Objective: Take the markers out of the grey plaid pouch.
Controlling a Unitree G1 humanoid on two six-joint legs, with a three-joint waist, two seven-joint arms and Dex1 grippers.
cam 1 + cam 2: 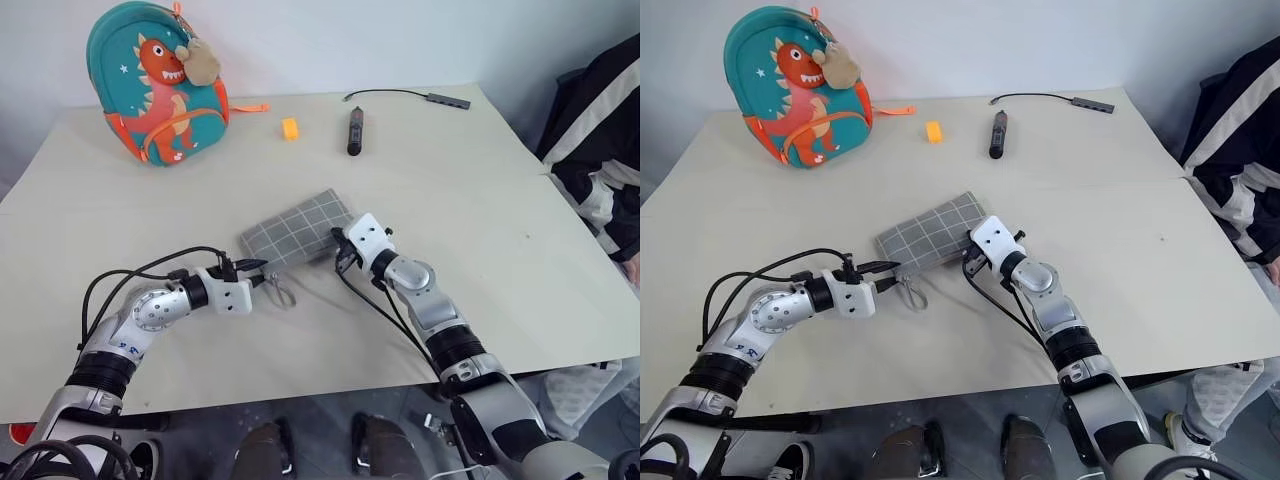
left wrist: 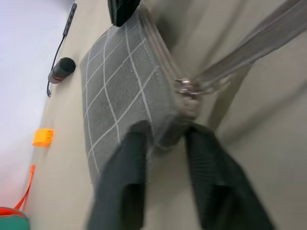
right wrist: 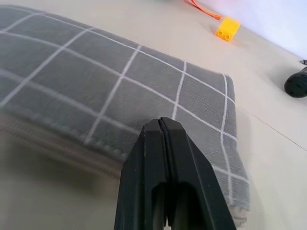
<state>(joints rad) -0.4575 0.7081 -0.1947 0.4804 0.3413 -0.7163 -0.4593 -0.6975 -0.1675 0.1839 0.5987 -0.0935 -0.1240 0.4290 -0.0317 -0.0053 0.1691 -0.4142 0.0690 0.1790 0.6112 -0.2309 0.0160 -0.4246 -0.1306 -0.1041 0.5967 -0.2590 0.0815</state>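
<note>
Already the left gripper has its two black fingers narrowed to a small gap around the near corner of the pouch, by the zip end where the loop pull trails onto the table; whether they truly pinch the fabric or only bracket it, I cannot tell. The right gripper is fully shut with its tips pressed against the pouch's other end. It looks to be pinning the fabric down, not holding anything between its fingers.

The pouch lies flat near the middle of the table, between the two grippers, its zip edge facing the robot. That zip looks shut, and no markers are out, so by my reading the task is at its start: the case is braced at both ends, while opening the zip and drawing the pens out are all left to do.

Both forearms reach in low over the table, the left one from the left, pointing across toward the pouch, the right one angled inward from the right. Farther back lie a black stick, an orange block and a backpack.
</note>
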